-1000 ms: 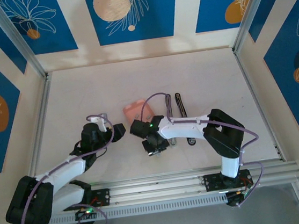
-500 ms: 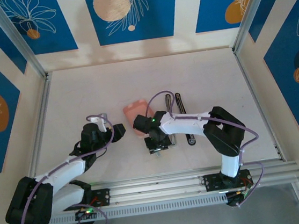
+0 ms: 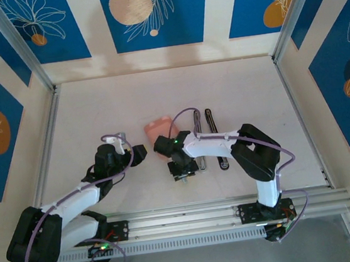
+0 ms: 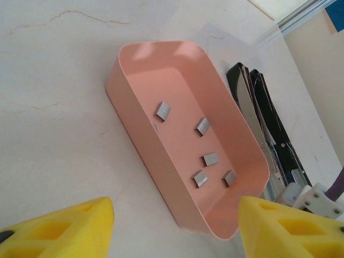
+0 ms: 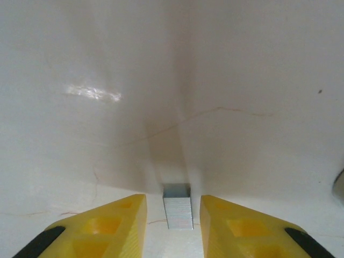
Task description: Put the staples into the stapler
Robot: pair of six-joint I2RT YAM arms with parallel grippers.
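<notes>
The task looks to be at an early stage: nothing can be seen loaded. The stapler (image 4: pixel 271 118) lies swung open on the counter (image 4: pixel 64 97), its two long arms side by side, ahead of the left hand (image 4: pixel 174 215) and off to its right, just past the pink tray (image 4: pixel 144 141). From the top view the stapler (image 3: pixel 212 127) lies close beside the right hand (image 3: pixel 181 171), on the side away from the left hand. I cannot tell whether its channel is bare.

Five of the staples (image 4: pixel 210 159) sit loose on the tray floor, directly ahead of the left hand. That hand hangs low over the counter with its fingers (image 4: pixel 70 228) spread wide and nothing between them.

One more strip (image 5: pixel 177 212) lies between the fingers (image 5: pixel 115 220) of the right hand (image 5: pixel 173 201), which points down at the bare counter. This hand is narrow, and a thin gap shows on each side of the strip, so the pads bracket it rather than pinch it.

So I judge the step in hand to be the pickup of this single strip. Left to do:
- close on the strip and lift it
- carry it across to the stapler
- seat it in the channel
- fold the stapler shut
</notes>
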